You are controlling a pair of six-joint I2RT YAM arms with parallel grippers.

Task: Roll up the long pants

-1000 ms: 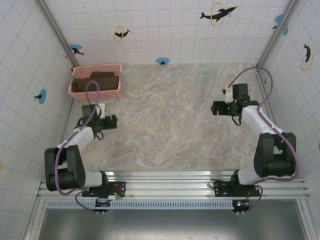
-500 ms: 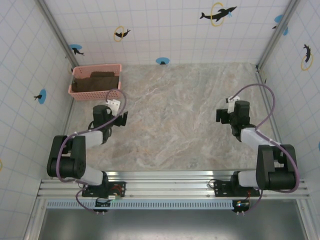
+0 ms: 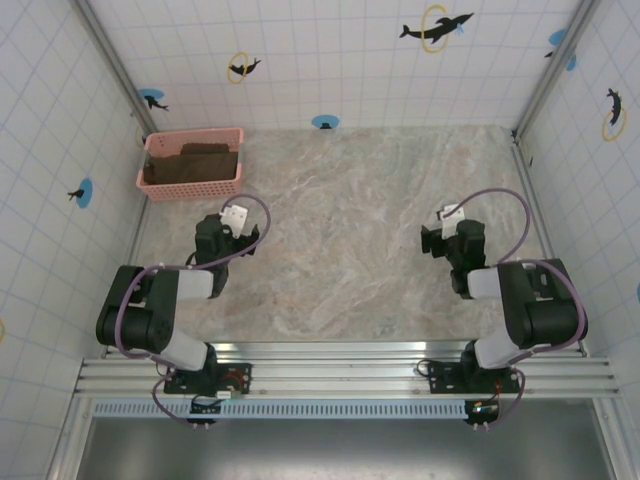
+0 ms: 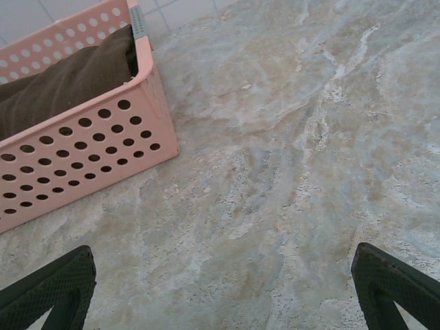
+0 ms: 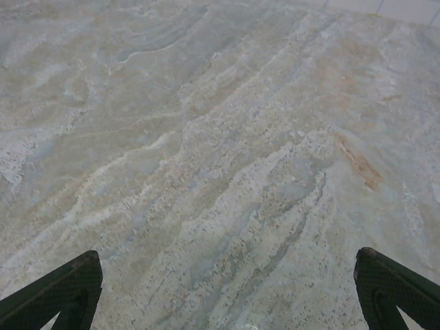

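The long pants (image 3: 195, 163) lie as a rolled dark brown bundle inside the pink mesh basket (image 3: 190, 189) at the table's far left; in the left wrist view the same brown fabric (image 4: 62, 82) fills the basket (image 4: 82, 161) at upper left. My left gripper (image 3: 238, 235) hangs open over bare tabletop just in front of the basket, its fingertips (image 4: 51, 285) spread wide with nothing between them. On the right side my right gripper (image 3: 432, 240) is open too, its fingertips (image 5: 58, 289) far apart above bare marble.
The marble-patterned tabletop (image 3: 350, 230) spreads between the arms. Tiled walls with dolphin stickers close in the back and sides. A metal rail (image 3: 340, 375) runs along the near edge by the arm bases.
Both arms still reach forward over the table. The left gripper moved a little to the right in front of the basket; the right gripper drew nearer and lower.
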